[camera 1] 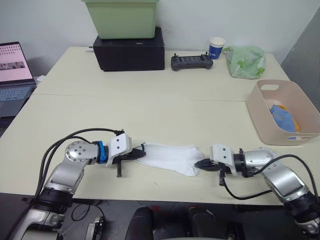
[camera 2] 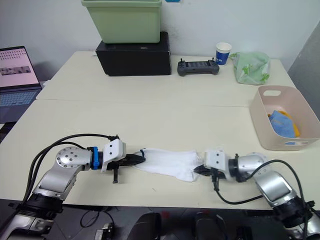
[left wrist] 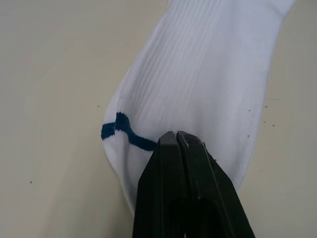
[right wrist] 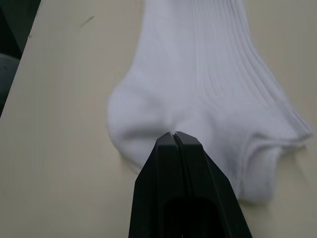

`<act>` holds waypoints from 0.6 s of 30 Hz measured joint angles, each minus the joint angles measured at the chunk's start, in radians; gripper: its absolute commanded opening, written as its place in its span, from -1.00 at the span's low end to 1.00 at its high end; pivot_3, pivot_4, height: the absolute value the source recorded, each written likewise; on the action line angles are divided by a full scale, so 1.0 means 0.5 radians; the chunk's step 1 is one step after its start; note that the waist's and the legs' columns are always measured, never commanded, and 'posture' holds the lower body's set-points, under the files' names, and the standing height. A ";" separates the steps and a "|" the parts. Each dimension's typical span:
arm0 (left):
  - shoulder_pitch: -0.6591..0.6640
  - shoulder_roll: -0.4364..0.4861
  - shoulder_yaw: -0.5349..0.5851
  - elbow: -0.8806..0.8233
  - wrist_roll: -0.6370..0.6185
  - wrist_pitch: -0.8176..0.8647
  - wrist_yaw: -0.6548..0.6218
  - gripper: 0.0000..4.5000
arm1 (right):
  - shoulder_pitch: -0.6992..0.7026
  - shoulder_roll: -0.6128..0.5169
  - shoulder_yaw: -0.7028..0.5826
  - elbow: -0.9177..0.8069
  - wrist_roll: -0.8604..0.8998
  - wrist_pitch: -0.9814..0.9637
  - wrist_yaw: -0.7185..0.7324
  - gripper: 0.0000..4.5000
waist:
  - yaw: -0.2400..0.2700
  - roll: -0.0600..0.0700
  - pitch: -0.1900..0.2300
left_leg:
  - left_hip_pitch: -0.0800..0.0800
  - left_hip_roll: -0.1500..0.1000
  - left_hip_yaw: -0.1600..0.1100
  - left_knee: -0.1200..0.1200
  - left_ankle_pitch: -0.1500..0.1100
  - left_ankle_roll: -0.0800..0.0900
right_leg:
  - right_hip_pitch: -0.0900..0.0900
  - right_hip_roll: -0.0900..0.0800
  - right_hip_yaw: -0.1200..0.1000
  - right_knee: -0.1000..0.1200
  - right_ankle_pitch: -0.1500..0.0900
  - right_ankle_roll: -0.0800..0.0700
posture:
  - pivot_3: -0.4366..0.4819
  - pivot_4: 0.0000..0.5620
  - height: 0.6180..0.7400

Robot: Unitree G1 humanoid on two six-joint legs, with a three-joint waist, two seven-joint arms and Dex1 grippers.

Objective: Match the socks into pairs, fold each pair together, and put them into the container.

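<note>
Fingers of the left gripper (camera 1: 141, 154) are pressed together, pinching one end of the white ribbed fabric sock with a dark blue mark (camera 1: 170, 157), while the right gripper (camera 1: 200, 164) pinches the opposite end. It lies stretched between them on the pale beige worktop (camera 1: 150, 110), near its front edge. Well apart to the right, the pale pink rectangular plastic basin (camera 1: 260, 117) holds blue and orange socks (camera 1: 284, 117).

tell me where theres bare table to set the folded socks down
Bare table lies between the white socks and the black box, and left of the pink container. Crowded: the front edge, where left gripper and right gripper pinch the socks.
</note>
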 measured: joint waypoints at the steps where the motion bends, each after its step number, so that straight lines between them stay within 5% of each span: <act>1: 0.034 0.000 0.023 -0.034 -0.042 0.028 0.001 -1.00 | 0.017 0.001 -0.088 -0.047 0.119 0.152 -0.017 -1.00 | -0.004 0.000 0.000 | 0.000 0.001 0.000 0.000 0.000 0.000 | -0.001 0.000 0.001 0.001 0.000 0.000 | -0.05 -0.47 1.00; 2: 0.051 -0.001 0.030 -0.058 -0.073 0.042 0.002 -1.00 | 0.018 0.003 -0.149 -0.097 0.200 0.255 -0.035 -1.00 | -0.008 0.000 0.000 | 0.000 0.002 -0.001 0.000 0.000 0.000 | -0.002 0.000 0.001 0.001 0.000 0.000 | -0.05 -0.47 1.00; 8: 0.216 0.035 0.210 -0.429 -0.268 0.242 0.061 -1.00 | 0.031 0.109 -0.465 -0.447 0.575 0.906 -0.429 -0.12 | -0.007 0.000 0.000 | -0.001 0.001 -0.001 -0.001 0.000 0.000 | -0.001 0.000 0.001 0.000 0.000 0.000 | -0.05 -0.47 1.00; 15: 0.364 0.060 0.286 -0.630 -0.400 0.443 0.100 -0.20 | 0.068 0.179 -0.345 -0.460 0.487 1.014 -0.662 0.96 | -0.004 0.000 0.000 | -0.001 0.000 0.001 -0.002 0.000 0.000 | -0.002 0.000 0.001 -0.001 0.000 0.000 | -0.05 -0.47 1.00; 18: 0.353 0.060 0.312 -0.700 -0.447 0.467 0.110 0.23 | 0.006 0.241 -0.239 -0.455 0.481 1.082 -0.705 1.00 | -0.008 0.000 0.000 | -0.001 0.001 0.000 -0.002 0.000 0.000 | -0.003 0.000 0.002 0.000 0.000 0.000 | -0.05 -0.47 1.00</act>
